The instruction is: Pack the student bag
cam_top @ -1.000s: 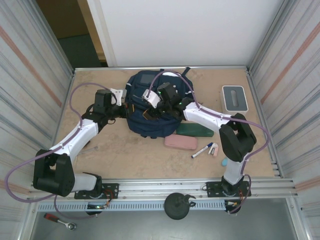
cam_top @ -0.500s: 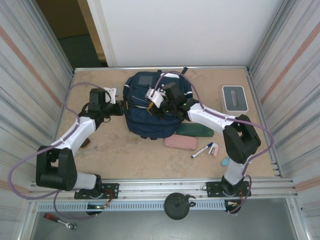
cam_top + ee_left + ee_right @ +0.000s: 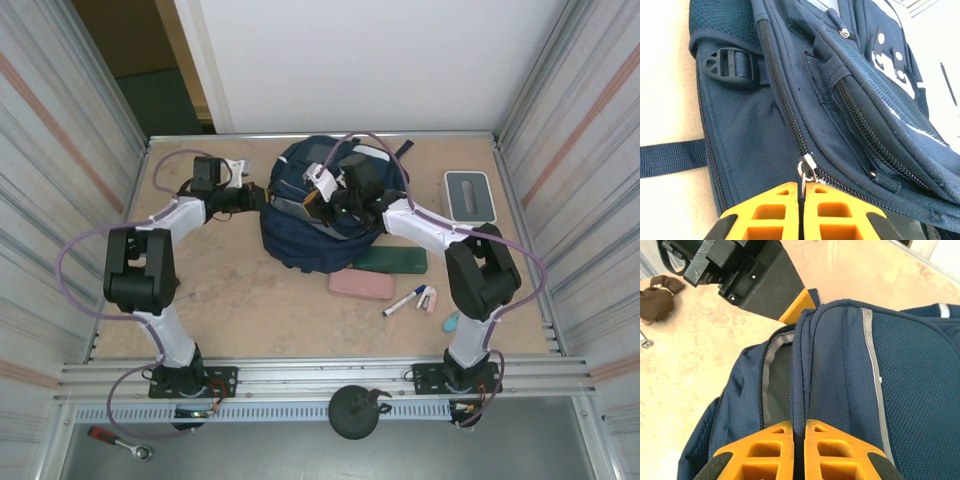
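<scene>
The navy student bag (image 3: 300,240) sits at the far middle of the table (image 3: 220,290), its main compartment partly unzipped. Packing looks barely begun: the green pencil case (image 3: 392,261), the pink case (image 3: 361,284) and the marker (image 3: 404,300) lie outside, just beside it. The right gripper (image 3: 799,427) is clamped tight on a fold of the bag's rim, and the left gripper (image 3: 803,189) is pinched closed on the zip pull (image 3: 807,169).

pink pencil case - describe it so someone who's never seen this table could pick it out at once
Find the navy student bag at the far middle of the table. Two long cases lie in front of it, toward the right: the dark green pencil case by the bag, then the pink pencil case nearer the front edge. It's the pale pink one, left of the marker.
</scene>
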Tool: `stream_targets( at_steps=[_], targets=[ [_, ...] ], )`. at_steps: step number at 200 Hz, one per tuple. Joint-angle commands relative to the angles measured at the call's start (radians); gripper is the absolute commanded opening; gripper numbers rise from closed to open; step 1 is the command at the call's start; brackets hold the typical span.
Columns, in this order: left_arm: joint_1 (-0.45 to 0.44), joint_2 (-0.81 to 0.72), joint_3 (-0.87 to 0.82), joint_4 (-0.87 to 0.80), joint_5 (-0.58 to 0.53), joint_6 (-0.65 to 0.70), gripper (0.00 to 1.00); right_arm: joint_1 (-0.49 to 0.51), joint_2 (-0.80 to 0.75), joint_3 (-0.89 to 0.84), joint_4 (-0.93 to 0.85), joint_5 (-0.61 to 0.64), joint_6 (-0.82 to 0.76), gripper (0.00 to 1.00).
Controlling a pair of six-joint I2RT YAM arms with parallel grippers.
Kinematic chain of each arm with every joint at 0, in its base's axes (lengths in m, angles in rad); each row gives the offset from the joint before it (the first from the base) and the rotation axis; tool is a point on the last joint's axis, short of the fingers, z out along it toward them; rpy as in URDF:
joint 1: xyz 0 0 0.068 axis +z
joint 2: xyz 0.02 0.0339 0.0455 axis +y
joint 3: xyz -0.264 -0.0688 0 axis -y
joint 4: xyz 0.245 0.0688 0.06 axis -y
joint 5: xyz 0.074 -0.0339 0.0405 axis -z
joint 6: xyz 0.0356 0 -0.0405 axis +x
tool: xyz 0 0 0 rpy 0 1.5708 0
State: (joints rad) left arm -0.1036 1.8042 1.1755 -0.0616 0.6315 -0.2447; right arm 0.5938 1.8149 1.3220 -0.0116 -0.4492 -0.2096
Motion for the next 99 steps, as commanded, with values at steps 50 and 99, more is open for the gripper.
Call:
stream_targets(
  at_steps=[50, 99],
  targets=[
    [0.104, -0.111, -0.082, 0.142, -0.097, -0.049, 0.0, -0.027, 0.035, 0.196, -0.215, 0.093, -0.004, 0.0],
    [0.046, -0.273, -0.147, 0.238, 0.043, -0.015, 0.0, -0.031, 0.049, 0.213, -0.206, 0.176, 0.006, 0.0]
  ],
)
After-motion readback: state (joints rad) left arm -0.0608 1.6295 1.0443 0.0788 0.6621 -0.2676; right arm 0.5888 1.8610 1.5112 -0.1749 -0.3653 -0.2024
